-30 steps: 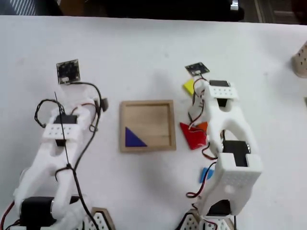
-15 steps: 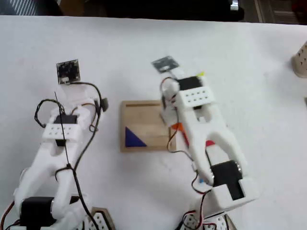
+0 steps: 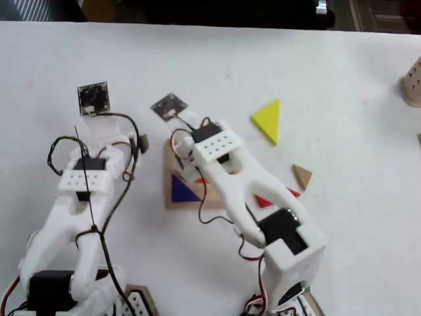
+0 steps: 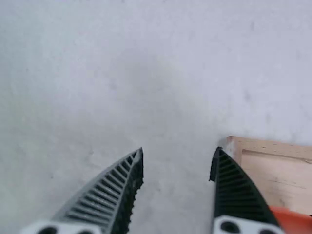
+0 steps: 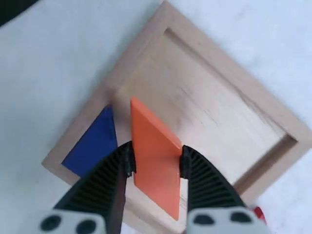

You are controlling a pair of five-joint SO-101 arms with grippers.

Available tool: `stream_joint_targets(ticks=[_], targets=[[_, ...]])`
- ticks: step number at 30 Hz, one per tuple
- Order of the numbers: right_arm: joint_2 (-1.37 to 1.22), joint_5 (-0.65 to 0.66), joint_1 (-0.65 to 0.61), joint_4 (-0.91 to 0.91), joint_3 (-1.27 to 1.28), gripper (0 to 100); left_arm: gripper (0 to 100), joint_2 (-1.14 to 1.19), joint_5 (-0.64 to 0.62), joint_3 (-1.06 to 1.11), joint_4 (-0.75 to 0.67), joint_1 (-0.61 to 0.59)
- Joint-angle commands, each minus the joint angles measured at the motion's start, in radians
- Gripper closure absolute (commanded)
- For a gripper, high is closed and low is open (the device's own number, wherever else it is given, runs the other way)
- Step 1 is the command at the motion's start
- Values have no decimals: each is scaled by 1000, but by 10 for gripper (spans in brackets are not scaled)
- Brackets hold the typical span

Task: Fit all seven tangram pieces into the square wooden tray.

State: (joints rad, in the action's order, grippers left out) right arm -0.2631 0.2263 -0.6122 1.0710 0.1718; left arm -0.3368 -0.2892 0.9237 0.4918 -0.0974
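Observation:
The square wooden tray [image 5: 229,72] lies under my right gripper [image 5: 156,148], which is shut on an orange parallelogram [image 5: 152,131] held over the tray's floor. A blue triangle [image 5: 95,146] lies flat in one corner of the tray. In the high view the right arm [image 3: 217,148] covers most of the tray [image 3: 168,172], and the blue triangle [image 3: 183,189] shows at its front left. My left gripper [image 4: 178,152] hangs open over bare table beside a tray corner [image 4: 263,145].
A yellow triangle [image 3: 268,120] lies on the table to the right of the tray. A small tan triangle [image 3: 302,176] and part of a red piece [image 3: 263,201] lie by the right arm. The left arm [image 3: 82,178] stands left of the tray.
The right arm has swung left from the loose pieces to above the tray, carrying the orange piece. The yellow and tan triangles are now uncovered. The left arm has kept still.

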Motion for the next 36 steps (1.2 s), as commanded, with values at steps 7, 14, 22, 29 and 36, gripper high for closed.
stream_joint_targets(ticks=[7, 14, 22, 29, 36], targets=[[-108, -2, -5, 96, -213, 721, 771, 1, 0, -60, -26, 8], [-79, -8, 22, 321, -334, 846, 771, 1, -3, -60, -26, 8], [102, -2, 222, 334, -149, 978, 781, -4, -6, -54, -20, 61], [414, 3, 383, 191, 288, 980, 967, -5, -3, -54, -20, 116], [835, 106, 585, -1, 715, 980, 978, -5, -6, -54, -20, 203]])
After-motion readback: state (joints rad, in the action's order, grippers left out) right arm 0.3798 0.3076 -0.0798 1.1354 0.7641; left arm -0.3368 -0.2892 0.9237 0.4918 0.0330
